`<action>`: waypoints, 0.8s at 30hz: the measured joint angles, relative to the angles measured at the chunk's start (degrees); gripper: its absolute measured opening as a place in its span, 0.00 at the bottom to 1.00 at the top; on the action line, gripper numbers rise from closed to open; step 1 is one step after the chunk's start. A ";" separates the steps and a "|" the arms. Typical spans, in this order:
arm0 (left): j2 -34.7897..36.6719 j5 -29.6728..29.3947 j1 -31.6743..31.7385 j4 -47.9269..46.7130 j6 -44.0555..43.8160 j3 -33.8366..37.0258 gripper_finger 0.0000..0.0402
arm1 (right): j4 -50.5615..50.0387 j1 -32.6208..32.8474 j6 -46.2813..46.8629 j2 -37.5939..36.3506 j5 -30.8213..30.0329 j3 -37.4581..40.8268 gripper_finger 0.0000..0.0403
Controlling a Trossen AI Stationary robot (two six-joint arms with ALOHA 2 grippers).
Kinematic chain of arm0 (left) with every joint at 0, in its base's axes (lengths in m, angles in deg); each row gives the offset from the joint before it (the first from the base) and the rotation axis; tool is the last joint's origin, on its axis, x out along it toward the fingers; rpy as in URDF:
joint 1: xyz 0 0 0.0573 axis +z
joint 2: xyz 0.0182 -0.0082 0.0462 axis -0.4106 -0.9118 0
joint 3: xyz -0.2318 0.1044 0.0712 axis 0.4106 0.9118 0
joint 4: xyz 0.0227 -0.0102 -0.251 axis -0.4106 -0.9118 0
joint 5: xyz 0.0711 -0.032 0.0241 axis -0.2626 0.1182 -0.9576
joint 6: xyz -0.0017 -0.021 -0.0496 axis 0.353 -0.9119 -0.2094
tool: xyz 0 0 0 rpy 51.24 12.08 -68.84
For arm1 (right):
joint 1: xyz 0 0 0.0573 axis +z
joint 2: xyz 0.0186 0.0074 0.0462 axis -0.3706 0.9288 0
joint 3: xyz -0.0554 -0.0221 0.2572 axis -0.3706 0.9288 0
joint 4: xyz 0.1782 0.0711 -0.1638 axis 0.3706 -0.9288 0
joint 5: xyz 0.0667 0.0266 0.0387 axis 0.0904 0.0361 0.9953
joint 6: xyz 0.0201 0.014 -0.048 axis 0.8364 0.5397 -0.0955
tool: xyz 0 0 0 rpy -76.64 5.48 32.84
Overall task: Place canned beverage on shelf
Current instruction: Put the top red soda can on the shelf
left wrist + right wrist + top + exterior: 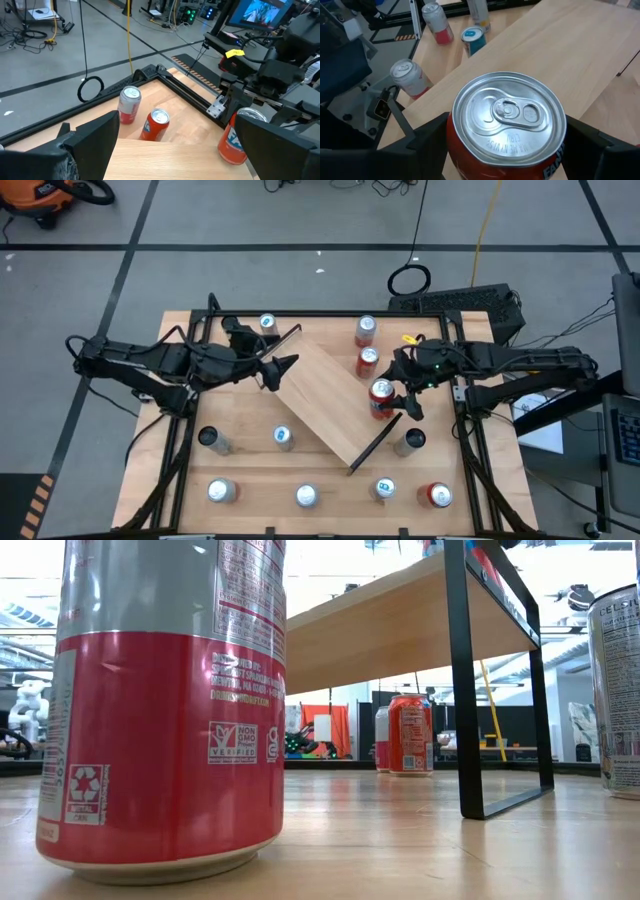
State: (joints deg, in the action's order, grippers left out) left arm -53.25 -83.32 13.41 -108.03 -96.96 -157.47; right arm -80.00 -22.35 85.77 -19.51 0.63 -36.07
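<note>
wooden tabletop [250,470] carries scattered cans and the shelf [325,395], which lies diagonally at its centre. my right gripper [393,402] clamps an orange fanta can [381,398] upright at the shelf's right edge. my left gripper [276,370] hovers spread wide over the shelf's upper-left corner, holding nothing.

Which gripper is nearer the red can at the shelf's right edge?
Right. The right gripper is closed around the red can at the shelf edge. The left gripper hangs open over the shelf's opposite end, well apart from it.
</note>
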 joint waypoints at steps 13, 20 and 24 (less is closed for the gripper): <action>-0.10 0.02 -0.02 -0.07 0.17 0.00 0.99 | 1.02 1.92 2.91 1.62 -1.57 0.00 0.69; -0.12 0.02 -0.02 -0.07 0.46 0.00 0.99 | 1.45 1.90 3.28 2.20 -1.66 0.00 0.69; -0.14 0.02 -0.02 -0.07 0.50 0.00 0.99 | 1.94 1.90 3.30 3.08 -1.40 -0.11 0.69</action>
State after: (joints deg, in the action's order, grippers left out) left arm -53.39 -83.30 13.39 -108.10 -96.46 -157.47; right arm -78.07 -20.45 89.07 -16.43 -0.77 -36.18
